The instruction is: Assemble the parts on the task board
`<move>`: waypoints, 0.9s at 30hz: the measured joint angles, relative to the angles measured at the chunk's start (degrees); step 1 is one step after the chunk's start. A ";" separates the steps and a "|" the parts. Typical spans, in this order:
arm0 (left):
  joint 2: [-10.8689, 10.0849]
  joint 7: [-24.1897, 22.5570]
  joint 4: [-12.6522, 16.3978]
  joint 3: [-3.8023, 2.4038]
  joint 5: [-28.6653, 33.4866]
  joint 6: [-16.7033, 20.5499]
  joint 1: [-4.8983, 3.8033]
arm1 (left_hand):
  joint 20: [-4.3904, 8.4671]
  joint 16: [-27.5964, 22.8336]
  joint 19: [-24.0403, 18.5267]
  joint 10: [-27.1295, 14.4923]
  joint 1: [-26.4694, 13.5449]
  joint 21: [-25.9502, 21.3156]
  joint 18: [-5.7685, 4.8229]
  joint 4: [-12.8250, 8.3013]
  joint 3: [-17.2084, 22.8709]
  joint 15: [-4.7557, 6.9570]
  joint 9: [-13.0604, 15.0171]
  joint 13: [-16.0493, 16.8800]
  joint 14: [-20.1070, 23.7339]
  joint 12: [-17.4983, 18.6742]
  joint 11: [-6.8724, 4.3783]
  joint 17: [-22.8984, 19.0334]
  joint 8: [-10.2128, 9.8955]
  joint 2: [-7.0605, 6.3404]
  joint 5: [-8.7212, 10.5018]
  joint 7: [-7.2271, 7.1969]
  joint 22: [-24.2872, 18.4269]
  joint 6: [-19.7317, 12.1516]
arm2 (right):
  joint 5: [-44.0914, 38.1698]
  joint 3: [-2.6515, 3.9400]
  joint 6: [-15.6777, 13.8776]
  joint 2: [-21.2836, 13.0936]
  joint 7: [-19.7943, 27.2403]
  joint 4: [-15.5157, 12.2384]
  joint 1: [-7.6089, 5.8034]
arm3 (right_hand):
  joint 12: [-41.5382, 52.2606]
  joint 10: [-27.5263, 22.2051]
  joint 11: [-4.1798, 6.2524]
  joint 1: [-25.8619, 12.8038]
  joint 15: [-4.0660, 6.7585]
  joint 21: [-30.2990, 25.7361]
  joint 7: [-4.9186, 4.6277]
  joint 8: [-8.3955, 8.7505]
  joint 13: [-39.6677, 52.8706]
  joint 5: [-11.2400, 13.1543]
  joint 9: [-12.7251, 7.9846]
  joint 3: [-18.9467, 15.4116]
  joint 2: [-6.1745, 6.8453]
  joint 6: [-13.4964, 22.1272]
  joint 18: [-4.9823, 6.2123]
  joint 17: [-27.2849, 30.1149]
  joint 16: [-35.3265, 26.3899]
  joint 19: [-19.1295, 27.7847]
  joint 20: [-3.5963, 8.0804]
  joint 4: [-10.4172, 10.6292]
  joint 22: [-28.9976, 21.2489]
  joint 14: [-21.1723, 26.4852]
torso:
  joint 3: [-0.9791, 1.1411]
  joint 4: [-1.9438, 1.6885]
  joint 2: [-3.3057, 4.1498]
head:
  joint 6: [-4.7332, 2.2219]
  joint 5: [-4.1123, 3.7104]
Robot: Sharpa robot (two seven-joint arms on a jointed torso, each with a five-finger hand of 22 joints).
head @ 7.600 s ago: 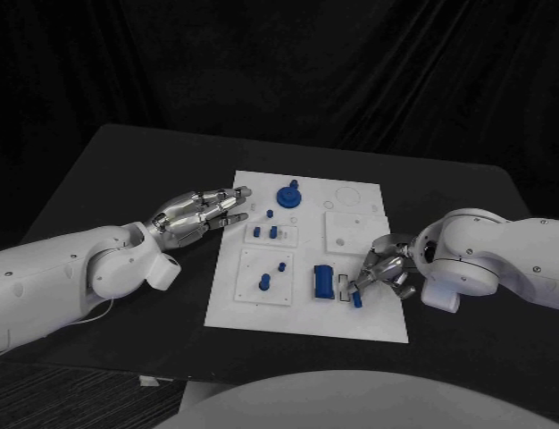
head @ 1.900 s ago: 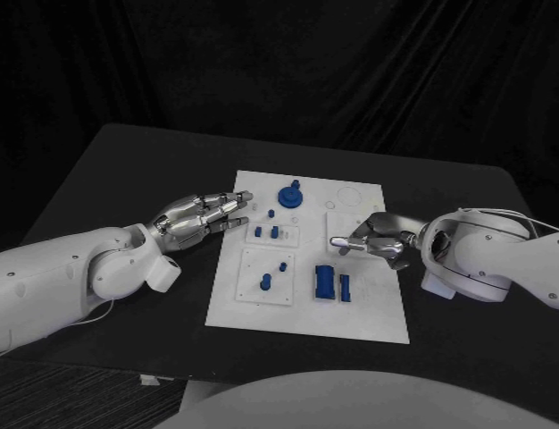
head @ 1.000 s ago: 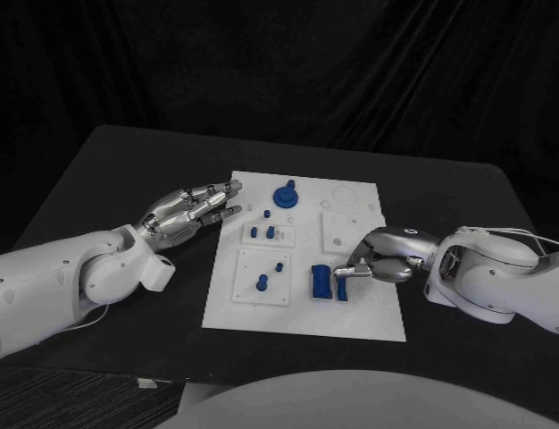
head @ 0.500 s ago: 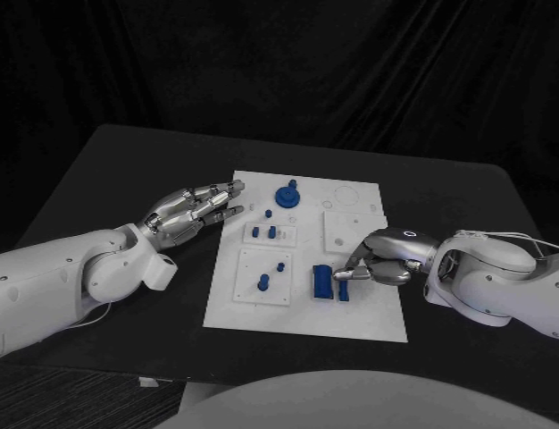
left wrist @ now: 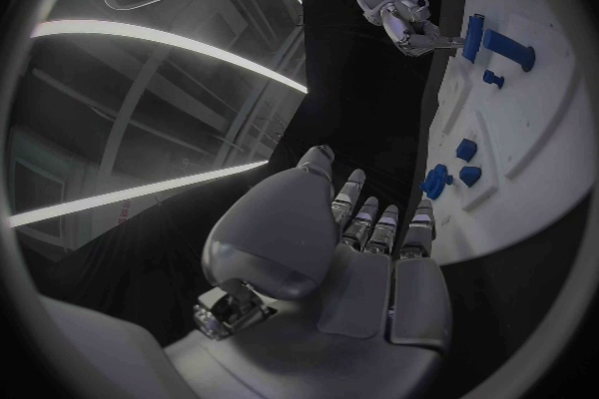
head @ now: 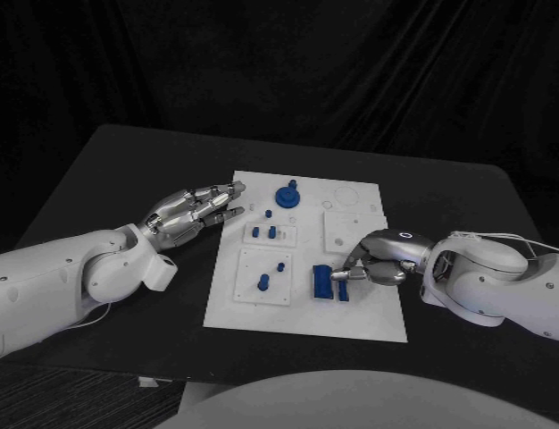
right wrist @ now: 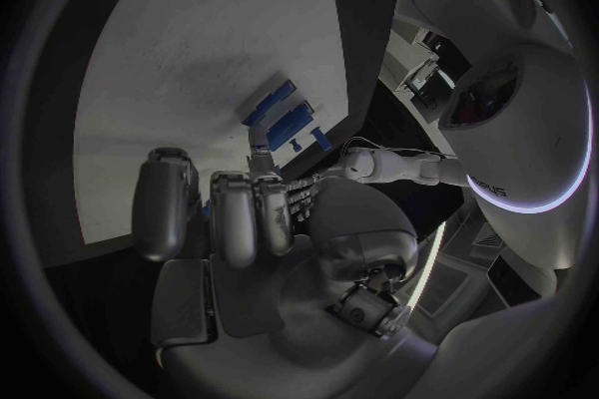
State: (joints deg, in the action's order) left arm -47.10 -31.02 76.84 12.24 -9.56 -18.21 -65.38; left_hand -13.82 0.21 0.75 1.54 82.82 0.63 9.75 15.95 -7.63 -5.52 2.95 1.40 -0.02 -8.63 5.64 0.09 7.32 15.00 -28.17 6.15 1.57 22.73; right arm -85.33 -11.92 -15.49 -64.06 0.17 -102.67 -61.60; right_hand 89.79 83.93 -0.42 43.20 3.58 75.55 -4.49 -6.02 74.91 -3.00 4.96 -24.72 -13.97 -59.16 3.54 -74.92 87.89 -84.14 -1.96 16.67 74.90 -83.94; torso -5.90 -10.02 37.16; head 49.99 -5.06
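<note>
**Inspector:** Report the hands and the parts.

**Operator:** I have the right hand (head: 380, 264) above the white rectangular task board (head: 370, 323), fingers curled in, near the narrow blue bar (head: 343, 290) standing just beside the larger blue block (head: 321, 281). The fingers do not clamp the bar; I cannot tell whether they touch it. The left hand (head: 192, 213) sits at the board's left edge, fingers apart, holding nothing. Further parts: a round blue knobbed piece (head: 287, 193) near the far edge, small blue pegs (head: 264, 233) and a blue peg pair (head: 270, 278) mid-board.

**Inspector:** Risks?

**Operator:** In my judgement, the bar could tip or jam against the block if pressed off-axis, and a sideways push could shift the unrestrained board on the black table (head: 112, 170).

**Inspector:** Markings?

**Operator:** I can read no writing on the board or parts.
</note>
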 measured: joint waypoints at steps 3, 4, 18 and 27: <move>0.00 0.15 0.04 0.00 0.00 -0.02 0.00 | 0.00 0.00 0.00 0.00 0.00 0.00 0.00 0.16 0.16 0.00 0.00 0.00 0.00 0.00 0.00 0.00 0.00 0.00 0.00 0.00 0.00 0.00 | -0.03 -0.06 0.37 0.28 -0.48 0.15 0.49 | 0.00 0.00 0.00 0.00 0.00 0.00 0.04 0.05 0.00 0.00 -0.14 0.00 0.00 0.03 0.01 0.00 0.00 0.00 0.00 0.00 0.00 0.00 | 0.00 0.04 0.00 | 0.00 0.10; 0.00 0.19 0.05 0.00 0.00 -0.03 0.00 | 0.00 0.00 0.00 0.00 0.00 0.00 0.00 0.16 0.16 0.00 0.00 0.00 0.00 0.00 0.00 0.00 0.00 0.00 0.00 0.00 0.00 0.00 | -0.03 -0.04 0.42 0.38 -0.57 0.16 0.53 | 0.00 0.00 0.00 0.00 0.00 0.00 0.12 0.06 0.00 0.00 -0.14 0.00 0.00 0.11 0.01 0.00 0.00 0.00 0.00 0.00 0.00 0.00 | 0.00 0.04 -0.01 | 0.00 0.13; -0.12 0.78 -0.01 0.00 0.00 -0.08 0.01 | -0.01 0.00 0.00 0.00 0.00 0.00 0.00 0.00 0.32 0.00 -0.01 -0.01 0.00 0.00 0.00 0.02 0.00 0.00 0.00 0.00 0.00 0.00 | 0.15 0.18 -0.18 0.70 -1.07 0.46 0.82 | 0.00 -0.01 0.01 0.46 0.00 -0.68 -0.01 0.21 0.04 0.00 -0.09 0.00 -0.46 0.19 0.01 0.01 0.00 0.20 -0.21 0.00 0.04 0.00 | 0.04 0.02 -0.04 | 0.00 0.11; -0.13 -0.04 -0.03 0.01 0.00 -0.09 0.04 | 0.14 0.47 0.15 0.44 -0.49 0.00 0.00 0.54 -0.62 -0.22 0.05 0.21 -0.21 -1.42 -0.03 0.20 0.57 -0.01 0.00 0.22 0.41 1.07 | 4.79 -0.24 -4.33 -1.04 -0.16 -0.23 0.13 | 0.00 0.06 -0.49 3.15 -0.16 -1.33 -0.81 -0.71 0.04 -1.19 0.11 -0.16 -1.38 -3.89 0.01 0.01 -0.26 0.20 -0.62 -0.16 0.04 -0.16 | 0.04 0.06 -0.06 | 0.00 -0.06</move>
State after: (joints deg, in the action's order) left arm -47.23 -31.06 76.80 12.25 -9.56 -18.30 -65.35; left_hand -13.68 0.67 0.90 1.98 82.33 0.63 9.75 16.49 -8.25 -5.74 3.00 1.62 -0.23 -10.06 5.61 0.29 7.89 14.99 -28.17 6.37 1.98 23.81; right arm -80.54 -12.17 -19.82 -65.10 0.01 -102.90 -61.47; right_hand 89.79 83.99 -0.91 46.35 3.42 74.22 -5.30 -6.73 74.94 -4.19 5.07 -24.88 -15.35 -63.05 3.56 -74.91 87.63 -83.94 -2.57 16.51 74.94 -84.10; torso -5.86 -9.96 37.10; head 49.99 -5.13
